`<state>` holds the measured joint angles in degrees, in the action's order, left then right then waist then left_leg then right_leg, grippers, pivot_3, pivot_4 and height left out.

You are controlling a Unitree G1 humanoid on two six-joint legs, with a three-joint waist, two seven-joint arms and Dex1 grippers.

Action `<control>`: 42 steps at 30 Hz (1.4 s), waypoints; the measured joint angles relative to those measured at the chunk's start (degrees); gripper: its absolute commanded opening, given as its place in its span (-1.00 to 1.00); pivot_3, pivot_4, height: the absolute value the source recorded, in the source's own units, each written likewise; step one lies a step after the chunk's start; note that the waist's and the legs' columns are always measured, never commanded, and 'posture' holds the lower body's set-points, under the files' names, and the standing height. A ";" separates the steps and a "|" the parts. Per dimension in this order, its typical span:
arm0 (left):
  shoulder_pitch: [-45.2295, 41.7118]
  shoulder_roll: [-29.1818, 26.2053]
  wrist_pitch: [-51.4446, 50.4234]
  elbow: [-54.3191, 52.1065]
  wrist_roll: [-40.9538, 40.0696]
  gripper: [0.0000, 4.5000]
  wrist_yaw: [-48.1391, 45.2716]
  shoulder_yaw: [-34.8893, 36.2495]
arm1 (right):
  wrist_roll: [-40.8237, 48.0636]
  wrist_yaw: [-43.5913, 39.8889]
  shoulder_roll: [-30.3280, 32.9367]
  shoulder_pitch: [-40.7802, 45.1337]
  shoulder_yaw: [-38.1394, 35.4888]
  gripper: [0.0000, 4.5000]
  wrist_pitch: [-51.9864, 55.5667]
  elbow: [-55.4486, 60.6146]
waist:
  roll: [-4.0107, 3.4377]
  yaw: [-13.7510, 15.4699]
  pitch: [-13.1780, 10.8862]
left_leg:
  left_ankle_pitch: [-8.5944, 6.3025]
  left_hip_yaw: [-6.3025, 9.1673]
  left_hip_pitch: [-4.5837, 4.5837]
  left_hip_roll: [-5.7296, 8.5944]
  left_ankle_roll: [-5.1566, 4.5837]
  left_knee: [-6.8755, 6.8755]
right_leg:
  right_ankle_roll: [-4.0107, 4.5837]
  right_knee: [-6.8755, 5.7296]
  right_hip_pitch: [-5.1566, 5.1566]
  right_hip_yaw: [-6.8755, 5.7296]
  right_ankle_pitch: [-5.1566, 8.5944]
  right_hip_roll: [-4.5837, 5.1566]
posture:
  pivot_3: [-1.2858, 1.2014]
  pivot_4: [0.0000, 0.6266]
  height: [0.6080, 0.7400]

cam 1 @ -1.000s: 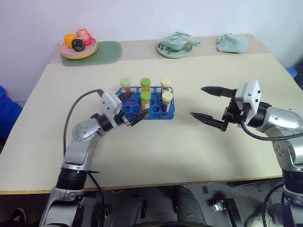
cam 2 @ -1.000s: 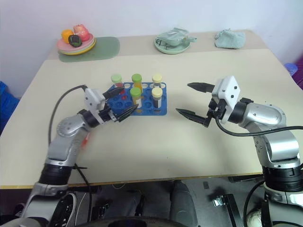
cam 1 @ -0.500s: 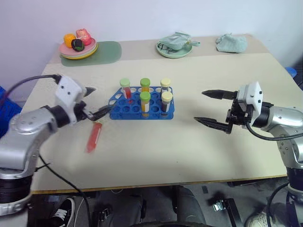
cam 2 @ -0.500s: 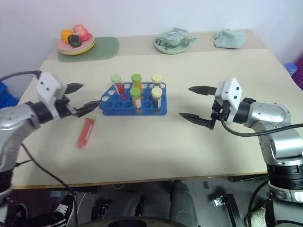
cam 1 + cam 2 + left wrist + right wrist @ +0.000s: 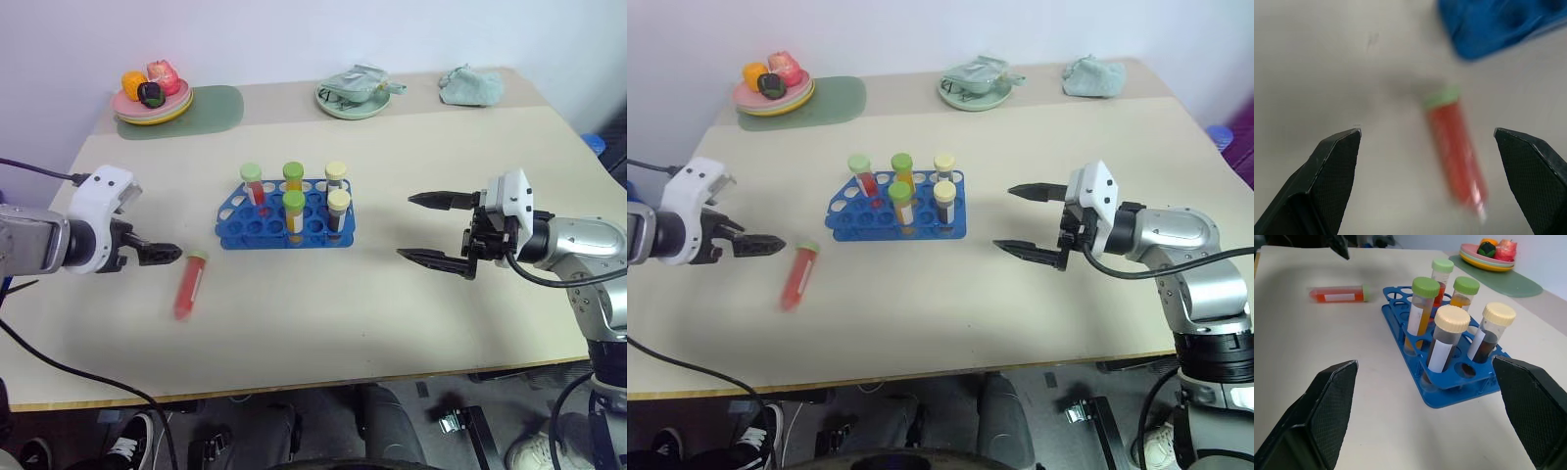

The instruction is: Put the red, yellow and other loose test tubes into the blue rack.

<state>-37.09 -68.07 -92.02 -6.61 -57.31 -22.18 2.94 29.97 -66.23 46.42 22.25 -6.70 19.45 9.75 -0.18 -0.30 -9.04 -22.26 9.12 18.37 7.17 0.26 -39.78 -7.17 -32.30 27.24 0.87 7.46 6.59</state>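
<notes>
- While the blue rack (image 5: 286,217) sits mid-table with 5 capped tubes standing in its holes, 1 red test tube (image 5: 189,286) lies flat on the tabletop (image 5: 323,323), just off the rack's near-left corner, green cap (image 5: 198,257) toward the rack.
- Over on the left, the left gripper (image 5: 157,254) hangs beside that cap, close but not touching, and its wrist view has the 2 fingers wide apart with the tube lying between them lower down. Nothing held.
- On the other side, the right gripper (image 5: 438,229) hovers well apart from the rack's right end, jaws spread wide and empty.
- Handling call: this looks like a small, light, rigid plastic tube, smooth and round, so my guess is it rolls or squirts out if pinched off-centre.
- Best hold, I'd say, is across the barrel just below the cap, fingers straddling it squarely, leaving the bottom end free to enter a hole.
- Liquid inside shifts the weight as it tips upright, so a firm pinch matters; it has to go from lying to vertical.
- Empty holes show along the rack's left columns, nearest the tube.
- At the far edge sit a plate of toy food (image 5: 152,93) on a green mat (image 5: 211,108), a pale green dish (image 5: 353,98) and a crumpled cloth (image 5: 470,84), all out of play.
</notes>
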 measured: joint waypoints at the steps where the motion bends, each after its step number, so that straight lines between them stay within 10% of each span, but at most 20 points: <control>1: -1.55 -0.39 -0.02 2.42 -2.73 0.99 0.97 -2.40 | -0.03 0.03 -0.03 0.25 0.04 1.00 -0.02 -0.07 | 0.00 0.03 0.00 | 0.00 0.02 0.00 0.00 0.00 0.00 | 0.00 0.00 0.00 -0.01 0.00 0.00 | 0.03 -0.52 1.00; 14: -17.83 0.61 -0.02 23.45 -22.69 0.99 17.21 -28.08 | -0.27 1.23 -0.42 -1.25 0.67 1.00 -0.16 0.22 | 0.00 -0.50 0.00 | 0.01 0.01 0.02 0.09 0.02 0.00 | 0.00 -0.02 0.10 0.00 0.00 -0.06 | 0.03 -0.52 1.00; 35: -11.81 8.40 -0.02 26.19 -32.08 0.99 41.06 -21.26 | 0.04 0.61 -0.34 -2.59 0.74 1.00 -0.39 1.24 | -0.02 -0.23 0.01 | 0.01 0.00 0.01 0.07 0.03 -0.17 | -0.01 -0.02 0.07 0.03 0.00 0.00 | 0.03 -0.52 1.00; 42: -9.50 11.85 -0.02 25.52 -32.99 -0.27 47.61 -15.24 | -0.01 0.67 -0.39 -2.59 0.75 1.00 -0.48 1.24 | -0.03 -0.39 0.01 | 0.01 -0.02 -0.01 0.07 0.03 -0.17 | 0.00 -0.02 0.09 0.03 0.00 0.00 | 0.03 -0.52 1.00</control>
<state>-46.60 -56.22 -92.04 18.91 -90.30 25.43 -12.31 29.97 -65.57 46.02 19.66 -5.96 18.98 10.99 -0.21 -0.69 -9.02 -22.25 9.10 18.36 7.24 0.29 -39.96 -7.18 -32.33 27.33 0.90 7.46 6.58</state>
